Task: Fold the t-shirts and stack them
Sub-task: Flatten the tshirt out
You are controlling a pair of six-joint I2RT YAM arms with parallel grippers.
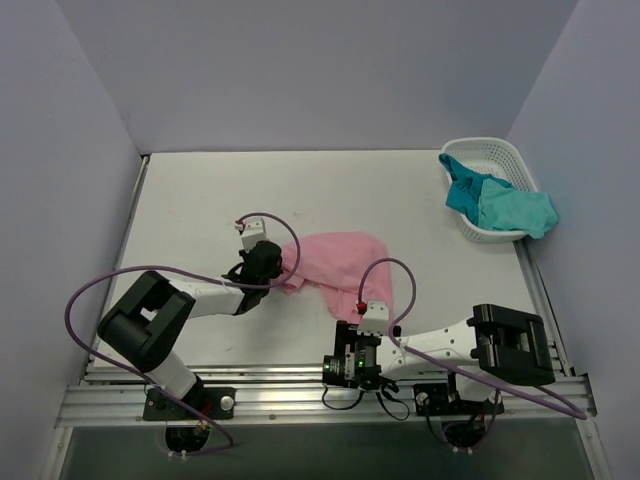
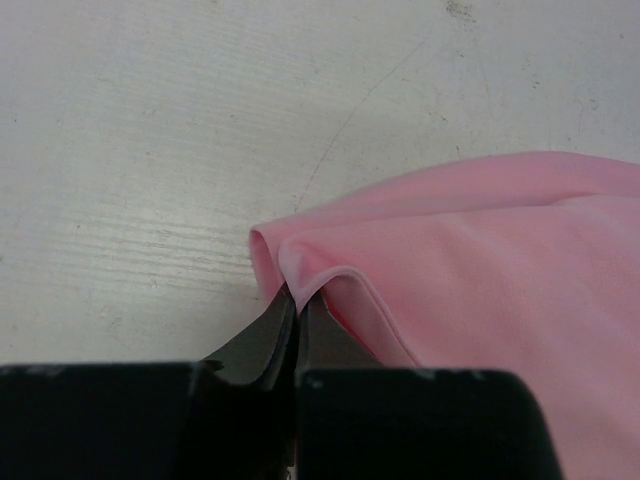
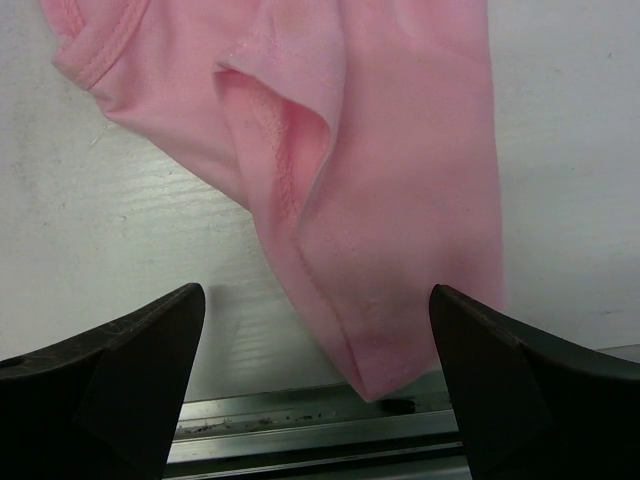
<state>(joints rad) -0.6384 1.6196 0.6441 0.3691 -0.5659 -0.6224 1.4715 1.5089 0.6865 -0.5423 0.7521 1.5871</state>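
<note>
The light pink t-shirt (image 1: 340, 262) lies crumpled in the middle of the table. My left gripper (image 1: 282, 272) is shut on the shirt's left edge; in the left wrist view the pink fabric (image 2: 480, 260) folds up between the closed tips of the gripper (image 2: 297, 300). My right gripper (image 1: 352, 335) is open at the shirt's near corner; in the right wrist view the pink shirt (image 3: 380, 180) hangs between its spread fingers (image 3: 130, 340), its tip over the table's front rail. The teal and turquoise t-shirts (image 1: 500, 200) are bundled in the basket.
The white plastic lattice basket (image 1: 487, 150) stands at the back right corner. The aluminium rail (image 1: 300, 385) runs along the near edge, also in the right wrist view (image 3: 300, 430). Grey walls enclose the table (image 1: 200, 200) on three sides.
</note>
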